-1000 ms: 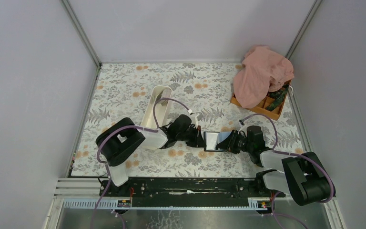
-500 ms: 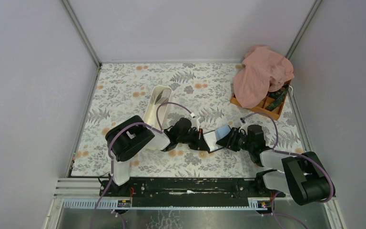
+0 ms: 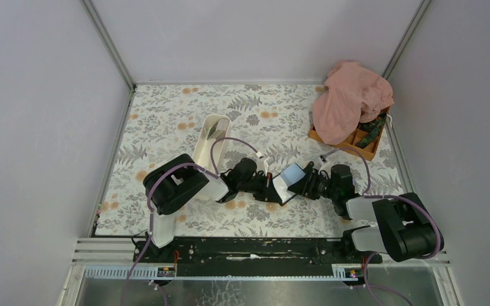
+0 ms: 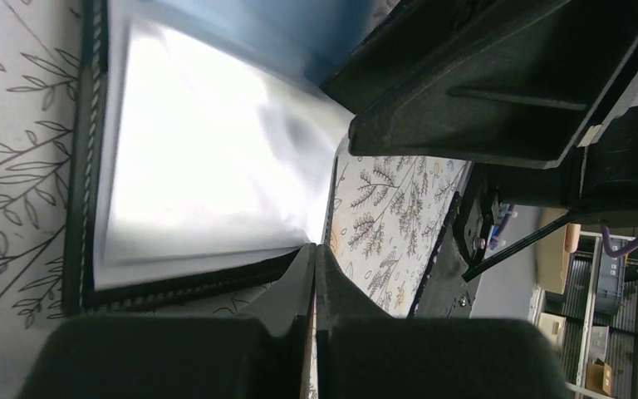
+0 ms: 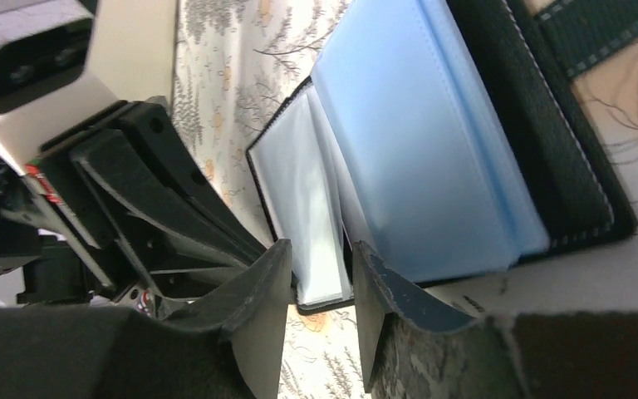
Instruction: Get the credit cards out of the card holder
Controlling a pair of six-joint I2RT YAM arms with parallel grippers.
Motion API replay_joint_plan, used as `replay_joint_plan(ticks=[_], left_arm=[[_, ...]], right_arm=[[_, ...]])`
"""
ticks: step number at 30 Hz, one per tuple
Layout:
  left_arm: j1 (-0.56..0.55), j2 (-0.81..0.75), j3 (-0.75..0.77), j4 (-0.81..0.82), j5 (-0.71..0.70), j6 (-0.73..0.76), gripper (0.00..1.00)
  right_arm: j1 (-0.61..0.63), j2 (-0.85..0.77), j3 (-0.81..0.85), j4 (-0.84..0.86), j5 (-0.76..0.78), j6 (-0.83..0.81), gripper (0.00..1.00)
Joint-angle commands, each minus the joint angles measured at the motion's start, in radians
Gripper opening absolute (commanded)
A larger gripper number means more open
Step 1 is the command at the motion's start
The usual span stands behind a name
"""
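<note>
Card holder (image 3: 291, 176) found open between tools, at 4 o'clock of bench (image 3: 185, 115) centre. Left tool (image 4: 314, 249) closed at cover (image 4: 174, 287) edge. Right tool (image 5: 322, 253) parted astride sleeves (image 5: 303, 191). Advised: single card edge nipped, withdrawn straight, cover pinned.

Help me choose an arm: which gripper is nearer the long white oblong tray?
Left. The left gripper lies right of the tray; right gripper is farther right, beyond the black folding card holder.
</note>
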Motion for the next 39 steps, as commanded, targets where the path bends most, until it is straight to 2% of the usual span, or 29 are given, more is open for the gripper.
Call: replay_joint_plan(ticks=[1, 5, 19, 22, 26, 36, 39], left_arm=[[-0.016, 0.063, -0.029, -0.073, -0.064, 0.025, 0.00], [-0.015, 0.058, -0.031, -0.075, -0.067, 0.027, 0.00], [0.064, -0.002, -0.080, -0.100, -0.069, 0.060, 0.00], [0.081, -0.017, -0.089, -0.110, -0.068, 0.071, 0.00], [0.086, -0.019, -0.089, -0.113, -0.069, 0.077, 0.00], [0.084, -0.003, -0.082, -0.102, -0.046, 0.072, 0.00], [0.084, -0.010, -0.083, -0.103, -0.046, 0.073, 0.00]], right_arm=[[0.020, 0.001, -0.001, 0.079, -0.231, 0.062, 0.39], [0.021, -0.046, -0.002, 0.089, -0.271, 0.083, 0.39], [0.033, -0.164, 0.098, -0.342, -0.211, -0.148, 0.39], [0.050, -0.178, 0.100, -0.383, -0.194, -0.162, 0.39], [0.076, -0.175, 0.098, -0.384, -0.173, -0.162, 0.39], [0.100, -0.120, 0.083, -0.251, -0.144, -0.068, 0.39], [0.100, -0.145, 0.079, -0.271, -0.102, -0.048, 0.38]])
